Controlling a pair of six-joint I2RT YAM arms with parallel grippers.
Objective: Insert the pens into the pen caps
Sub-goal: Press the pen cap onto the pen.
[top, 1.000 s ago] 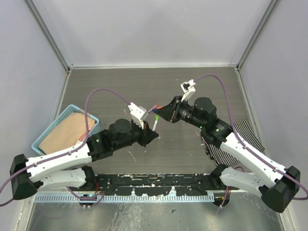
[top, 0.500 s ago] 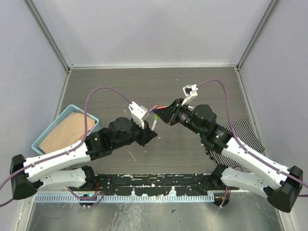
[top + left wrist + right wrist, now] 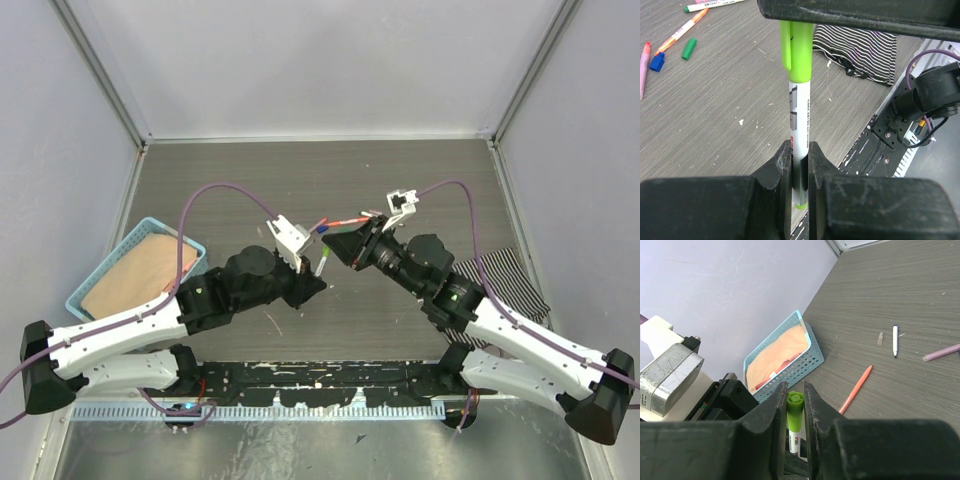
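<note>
A white-barrelled pen (image 3: 800,125) stands upright in my left gripper (image 3: 800,150), which is shut on its lower barrel. A green pen cap (image 3: 796,52) sits on the pen's top end. My right gripper (image 3: 795,390) is shut on that green cap (image 3: 795,412) from the opposite side. In the top view the two grippers meet over the table's middle, left gripper (image 3: 316,278) below and right gripper (image 3: 330,243) above, with the pen (image 3: 322,262) between them. Loose on the table lie an orange pen (image 3: 856,389), a dark-tipped white pen (image 3: 895,340), a pink pen (image 3: 941,352), a green cap (image 3: 689,48) and a blue cap (image 3: 657,61).
A blue basket (image 3: 160,222) holding a tan cloth and a red pen sits at the left. A striped cloth (image 3: 515,275) lies under the right arm. More pens (image 3: 348,220) lie just behind the grippers. Grey walls close in the table on three sides.
The right arm's wrist and forearm have swung lower and to the right while its fingers stayed at the green cap. The left arm and pen have hardly moved.
</note>
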